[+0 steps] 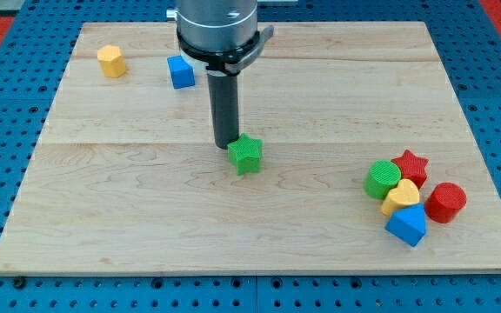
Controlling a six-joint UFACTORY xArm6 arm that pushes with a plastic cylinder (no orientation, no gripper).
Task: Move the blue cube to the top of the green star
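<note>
My tip (pixel 225 143), the bare tool end holding nothing, rests on the wooden tabletop (pixel 146 217), touching the green star (pixel 245 154) at its upper-left. The blue cube (pixel 181 71) sits well apart, toward the view's top-left.

A pale, grained wooden board (pixel 129 183) carries a blue plastic cube (pixel 181 71), a ribbed green plastic star (pixel 245 154) and a yellow plastic hexagonal block (pixel 110 61).
</note>
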